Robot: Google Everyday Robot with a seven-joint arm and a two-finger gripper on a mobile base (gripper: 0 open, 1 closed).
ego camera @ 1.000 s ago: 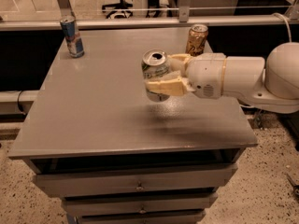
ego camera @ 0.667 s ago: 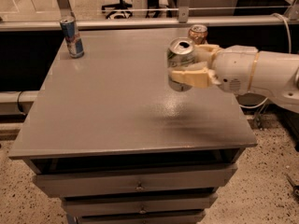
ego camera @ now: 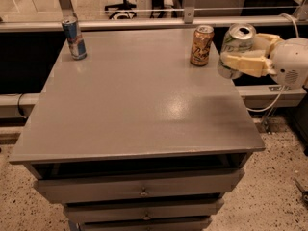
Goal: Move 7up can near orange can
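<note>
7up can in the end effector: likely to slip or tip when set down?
The end effector, at the right edge of the table, holds the 7up can about upright, so it should stand if set down on the table like that. Its top looks opened: probably light, easily dented. Smooth metal may slip.

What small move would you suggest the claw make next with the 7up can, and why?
Probably ease it slightly inward toward the orange can, then lower it. The claw, shut on the 7up can, holds it about upright in the air at the table's right edge, just right of the orange can, so its base may not be fully over the tabletop.
</note>
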